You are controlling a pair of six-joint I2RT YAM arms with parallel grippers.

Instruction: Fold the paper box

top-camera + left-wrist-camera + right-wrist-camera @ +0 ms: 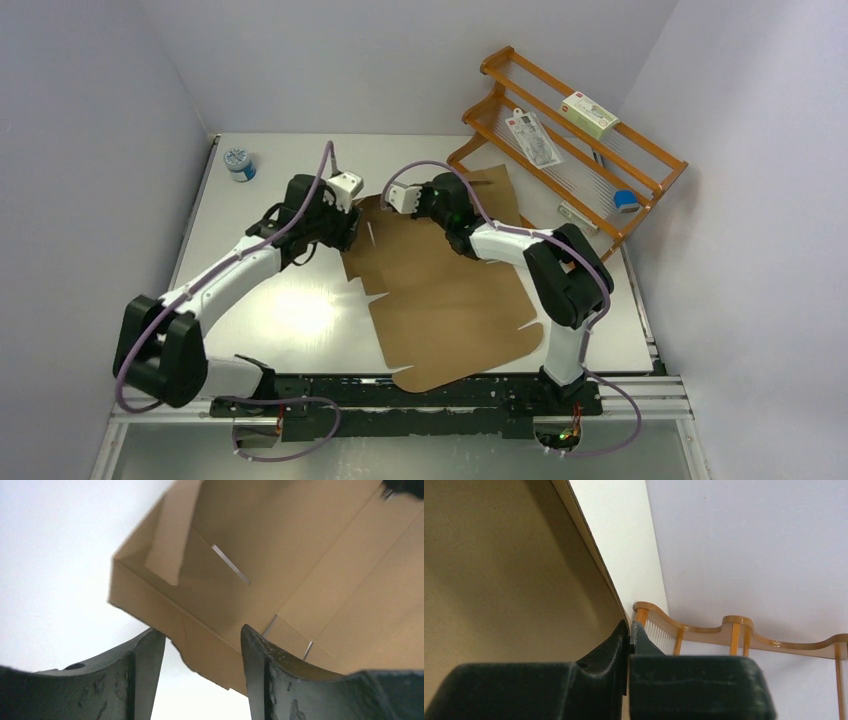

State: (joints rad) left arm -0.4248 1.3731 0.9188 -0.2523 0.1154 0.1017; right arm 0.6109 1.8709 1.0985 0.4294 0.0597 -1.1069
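Both stretched fwd: L pincer [201, 633] apart, R pincer [629, 626] pinching paper box [450, 300].

White worktop [270, 320]: passable left of brown cardboard sheet [450, 300]. Obstacles: orange wooden rack [570, 160] rear right; small round tin [240, 163] rear left.

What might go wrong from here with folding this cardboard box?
The left gripper is open around a raised corner of the paper box, so that wall may spring back flat. The right gripper pinches only a panel's edge at its fingertips; it might slip. The rack stands close beyond that gripper, so a wide swing could knock it.
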